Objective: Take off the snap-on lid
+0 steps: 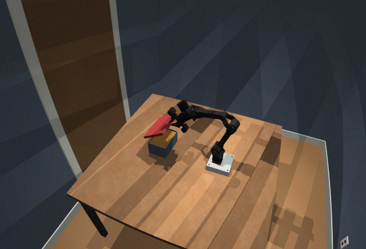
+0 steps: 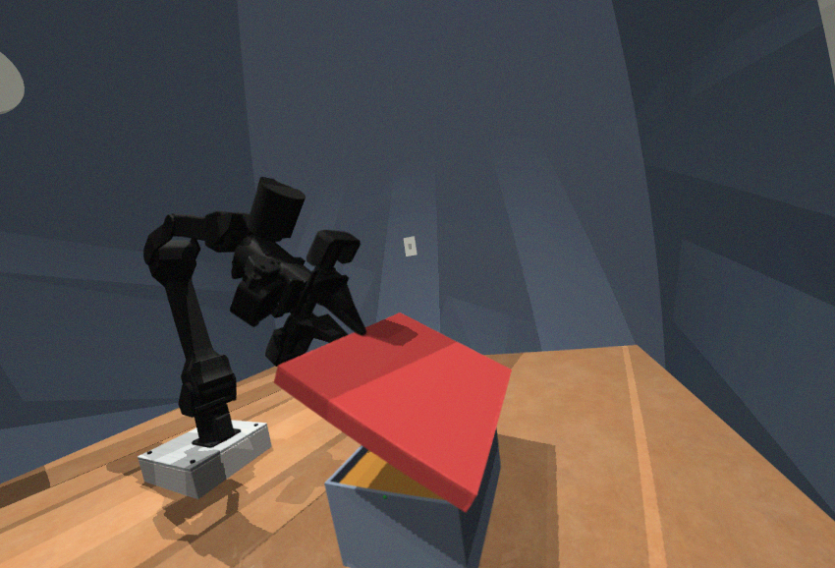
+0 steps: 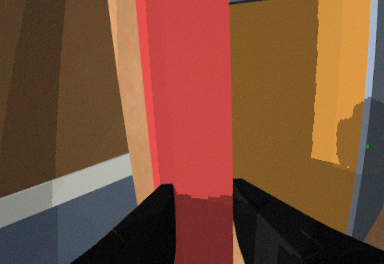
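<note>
Wooden plank desk [image 1: 148, 202] with a dark leg at the near corner, banded in light and dark brown. Directly on it: open grey-blue rectangular storage box [image 1: 159, 149] with an ochre interior, and, well apart, white square robot base plate [image 1: 225, 165]

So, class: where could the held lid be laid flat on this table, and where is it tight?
Bare wood lies between the box and the table near edge. It is tight between box and arm base. The gripper holds the lid tilted.
</note>
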You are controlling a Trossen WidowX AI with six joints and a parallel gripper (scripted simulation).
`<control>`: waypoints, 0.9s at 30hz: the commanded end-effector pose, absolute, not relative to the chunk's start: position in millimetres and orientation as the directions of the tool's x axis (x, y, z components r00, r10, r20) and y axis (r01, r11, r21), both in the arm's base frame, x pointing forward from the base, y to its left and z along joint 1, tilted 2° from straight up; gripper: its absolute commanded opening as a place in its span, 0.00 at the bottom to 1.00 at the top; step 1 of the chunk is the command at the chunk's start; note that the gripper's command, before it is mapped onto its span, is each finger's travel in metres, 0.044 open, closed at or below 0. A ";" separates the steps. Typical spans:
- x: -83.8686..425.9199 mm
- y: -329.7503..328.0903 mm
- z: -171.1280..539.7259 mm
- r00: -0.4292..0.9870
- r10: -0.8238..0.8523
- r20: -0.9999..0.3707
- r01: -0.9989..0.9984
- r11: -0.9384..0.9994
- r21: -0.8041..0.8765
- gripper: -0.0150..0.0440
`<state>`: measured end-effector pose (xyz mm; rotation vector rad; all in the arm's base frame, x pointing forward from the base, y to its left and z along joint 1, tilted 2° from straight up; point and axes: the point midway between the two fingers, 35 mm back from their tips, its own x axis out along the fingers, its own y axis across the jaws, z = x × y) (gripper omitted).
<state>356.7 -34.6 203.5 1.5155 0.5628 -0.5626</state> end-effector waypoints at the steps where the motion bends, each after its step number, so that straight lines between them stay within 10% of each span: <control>1: 356.1 -42.8 206.6 0.763 0.008 -0.647 0.647 -0.010 0.763 0.25; 27: 351.6 -94.6 206.1 0.762 0.005 -0.647 0.647 -0.007 0.762 0.25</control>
